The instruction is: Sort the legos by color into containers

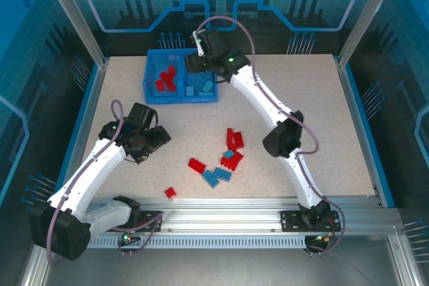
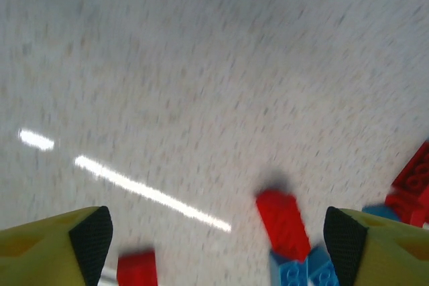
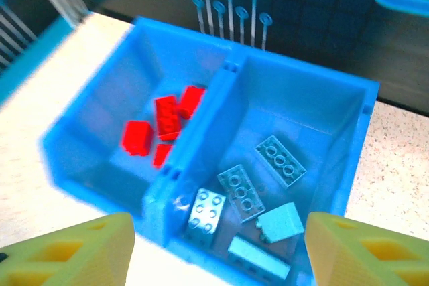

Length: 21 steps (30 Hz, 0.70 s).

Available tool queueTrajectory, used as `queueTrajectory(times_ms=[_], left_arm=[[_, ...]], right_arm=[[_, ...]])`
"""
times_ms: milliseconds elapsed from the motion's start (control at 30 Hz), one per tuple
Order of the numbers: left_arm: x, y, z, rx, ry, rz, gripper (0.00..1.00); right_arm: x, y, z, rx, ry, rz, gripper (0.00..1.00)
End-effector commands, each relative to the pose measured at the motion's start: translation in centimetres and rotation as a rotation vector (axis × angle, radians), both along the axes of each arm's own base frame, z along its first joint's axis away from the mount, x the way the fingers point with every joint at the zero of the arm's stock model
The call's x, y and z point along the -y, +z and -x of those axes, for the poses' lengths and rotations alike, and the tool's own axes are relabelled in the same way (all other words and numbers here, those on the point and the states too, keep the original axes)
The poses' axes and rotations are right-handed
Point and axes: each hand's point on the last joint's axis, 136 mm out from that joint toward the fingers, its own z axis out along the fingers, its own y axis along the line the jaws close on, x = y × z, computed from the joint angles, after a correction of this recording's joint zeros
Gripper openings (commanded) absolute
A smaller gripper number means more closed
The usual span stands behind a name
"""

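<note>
**Sorting partly complete.** The bin [image 1: 181, 97] stood near the tabletop's [image 1: 322, 118] far edge, left of centre. We saw several red legos [image 1: 165, 80] in its left compartment [image 3: 107, 118] and about five blue legos [image 3: 244, 192] in its right compartment [image 3: 301, 112]. Several loose legos [image 1: 224, 162], both colours mixed, lay at mid-table, with one red brick [image 1: 170, 193] apart toward the near edge. These we judged unsorted.

The right gripper [image 3: 218, 246] hung over the right compartment, fingers spread, carrying nothing. The left gripper [image 2: 218, 239], likewise parted and empty, hovered just left of the loose group.

We judged the tabletop's right half open for travel. The bin walls and divider [image 3: 194, 132] were the edges to mind.
</note>
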Motion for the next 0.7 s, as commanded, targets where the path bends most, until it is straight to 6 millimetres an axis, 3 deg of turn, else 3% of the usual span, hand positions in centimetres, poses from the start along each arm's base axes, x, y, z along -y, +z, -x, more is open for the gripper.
queueTrajectory(times_ms=[0, 100, 333, 500, 667], left_arm=[[0.9, -1.7, 5.9, -0.241, 0.131, 0.069, 0.85], [1.5, -2.9, 8.8, -0.361, 0.15, 0.078, 0.86], [3.8, -6.5, 12.9, -0.538, 0.115, 0.096, 0.88], [6.4, -8.4, 12.5, -0.511, 0.07, 0.154, 0.87], [6.0, -10.3, 11.6, -0.461, 0.094, 0.126, 0.76]], right_arm=[[1.5, 3.0, 4.0, -0.024, 0.116, 0.005, 0.74], [3.0, 2.7, 5.7, -0.055, 0.119, 0.006, 0.8], [5.9, 1.3, 8.0, -0.139, 0.121, -0.011, 0.89], [7.3, -0.4, 9.3, -0.194, 0.114, 0.014, 0.89], [8.0, -0.7, 10.9, -0.212, 0.128, 0.016, 0.89]])
